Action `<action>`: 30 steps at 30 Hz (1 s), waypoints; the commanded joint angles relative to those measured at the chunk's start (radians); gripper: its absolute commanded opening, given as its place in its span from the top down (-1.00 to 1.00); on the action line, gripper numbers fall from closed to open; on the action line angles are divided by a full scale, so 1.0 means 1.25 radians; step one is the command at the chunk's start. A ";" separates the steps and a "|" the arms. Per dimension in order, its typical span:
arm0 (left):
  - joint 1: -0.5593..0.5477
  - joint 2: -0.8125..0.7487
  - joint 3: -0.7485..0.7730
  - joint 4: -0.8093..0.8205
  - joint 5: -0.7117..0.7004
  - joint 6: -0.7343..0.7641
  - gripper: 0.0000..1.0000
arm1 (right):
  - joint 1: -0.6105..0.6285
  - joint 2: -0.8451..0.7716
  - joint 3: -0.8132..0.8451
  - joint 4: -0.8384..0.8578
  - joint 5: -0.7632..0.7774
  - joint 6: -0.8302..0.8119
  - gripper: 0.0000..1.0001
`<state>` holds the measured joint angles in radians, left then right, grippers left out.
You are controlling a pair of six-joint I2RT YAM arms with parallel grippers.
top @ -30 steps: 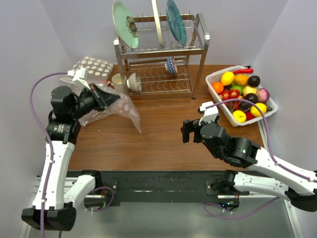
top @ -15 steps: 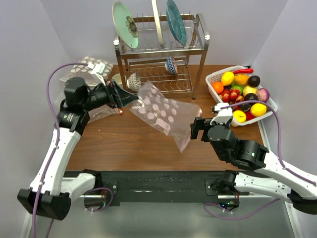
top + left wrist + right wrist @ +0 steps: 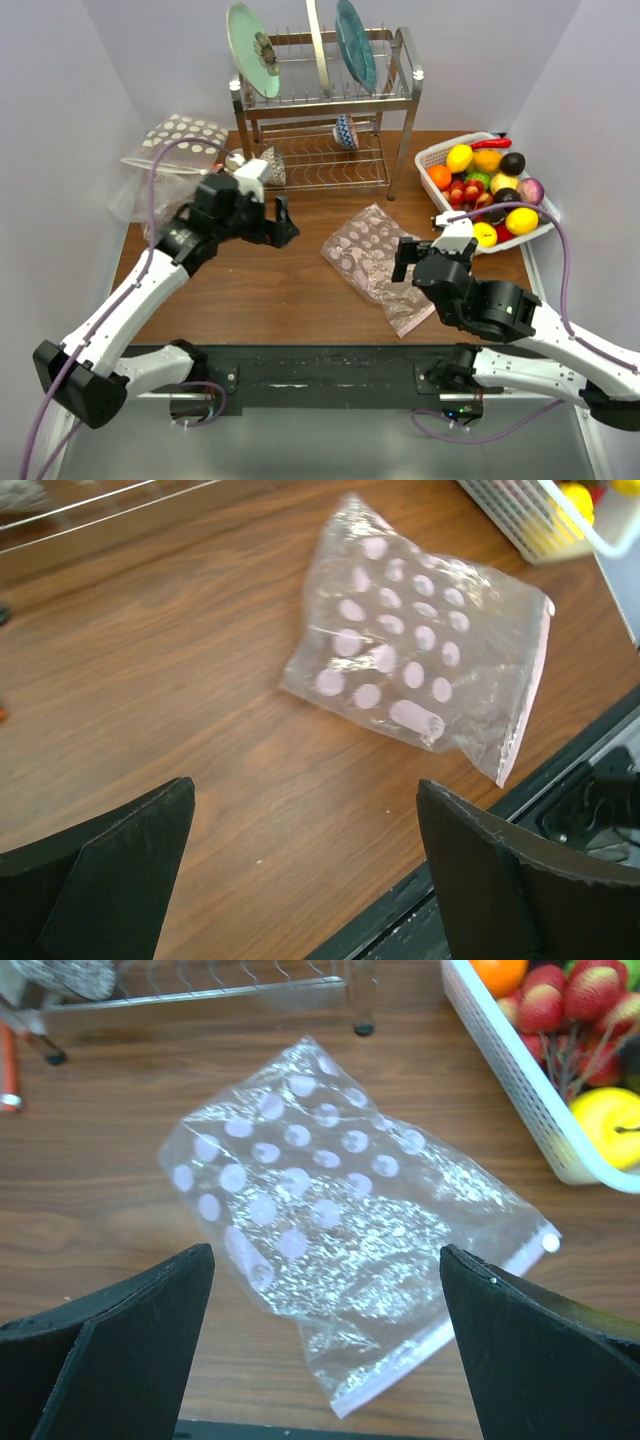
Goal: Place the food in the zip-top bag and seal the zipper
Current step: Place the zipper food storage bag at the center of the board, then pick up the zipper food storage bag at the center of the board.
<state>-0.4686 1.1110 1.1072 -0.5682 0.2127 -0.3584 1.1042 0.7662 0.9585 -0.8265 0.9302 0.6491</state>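
a see-through zip-top bag printed with white dots is seen lying flat and slightly crumpled on the brown wooden surface, right of the middle, near of the metal dish rack and to the near left of the white basket, apart from both. its zipper, a faintly pink strip, runs along the bag's near-right edge; whether it is pressed shut cannot be told. nothing can be made out inside the bag. the food is piled in the basket at the far right of the surface: a lemon, an orange, red berries and dark purple pieces among it. the left tool is held above the surface well to the left of the bag, its fingers spread wide with nothing between them, as the left wrist view shows. the right tool is held over the bag's right end, its fingers likewise spread wide and empty, with the bag framed between them in the right wrist view. no contact between either tool and the bag is seen. a second dotted packet is seen at the far left corner of the surface.
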 commanded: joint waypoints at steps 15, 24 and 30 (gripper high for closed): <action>-0.575 0.426 0.102 0.353 -0.371 0.004 -0.62 | 0.000 -0.144 0.181 -0.356 0.310 0.353 -0.97; -0.675 0.671 0.304 0.342 -0.434 0.087 -0.51 | 0.000 -0.217 0.209 -0.302 0.342 0.234 -0.97; -0.689 0.777 0.415 0.312 -0.424 0.111 -0.46 | 0.000 -0.228 0.215 -0.305 0.332 0.226 -0.97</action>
<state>-1.3262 2.0193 1.5192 -0.1818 -0.2913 -0.2665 1.1042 0.4873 1.2045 -1.2182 1.2934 0.9298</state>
